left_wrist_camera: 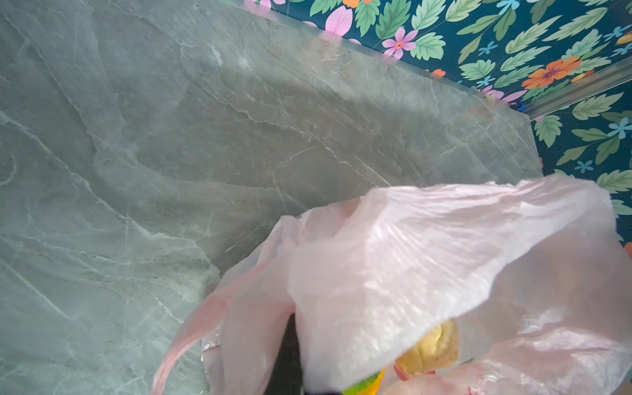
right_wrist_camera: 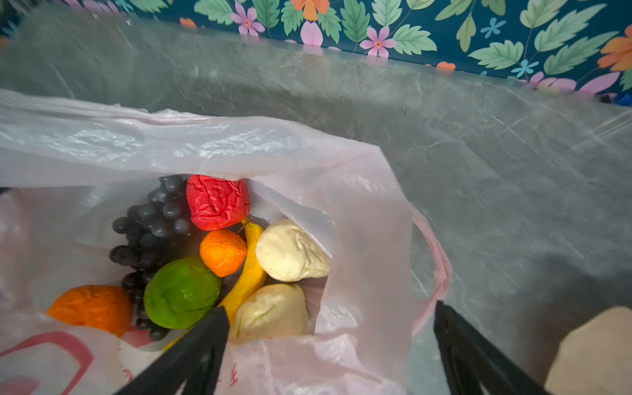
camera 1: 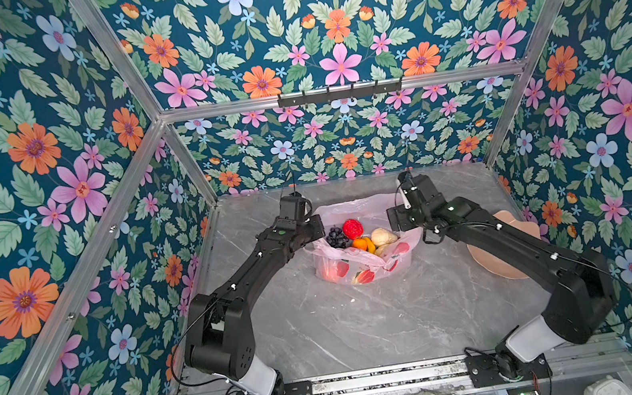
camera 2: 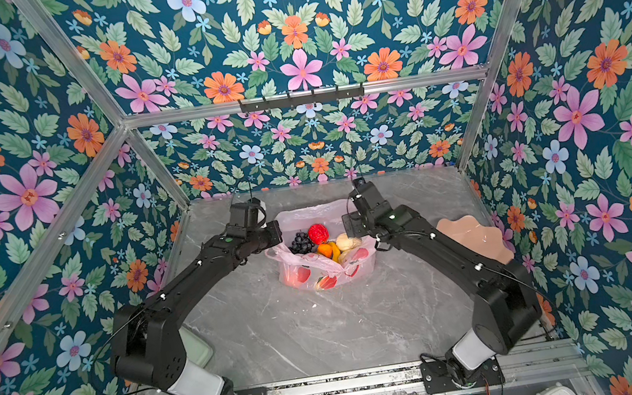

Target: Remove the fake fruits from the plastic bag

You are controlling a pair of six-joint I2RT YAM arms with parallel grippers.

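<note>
Now on the marble table point(camera 1: 366, 326): pink plastic bag point(camera 1: 361, 263) slumped between the two arms, mouth gaping; left gripper point(camera 1: 315, 227) clamped tight, apparently pinching the rim nearest it; right gripper point(right_wrist_camera: 328, 307) spread wide and empty, one finger point(right_wrist_camera: 205, 335) over the mouth, one outside it. Directly ahead of that inner finger, all inside: grape bunch point(right_wrist_camera: 150, 225), green fruit point(right_wrist_camera: 181, 290), cream lumps point(right_wrist_camera: 290, 251), banana point(right_wrist_camera: 249, 273), red fruit point(right_wrist_camera: 217, 201), orange point(right_wrist_camera: 223, 252). Likely hazards: thin film snagging in a closing grasp, or smooth rounded toys squirting from the jaws, dragging the bag along.
</note>
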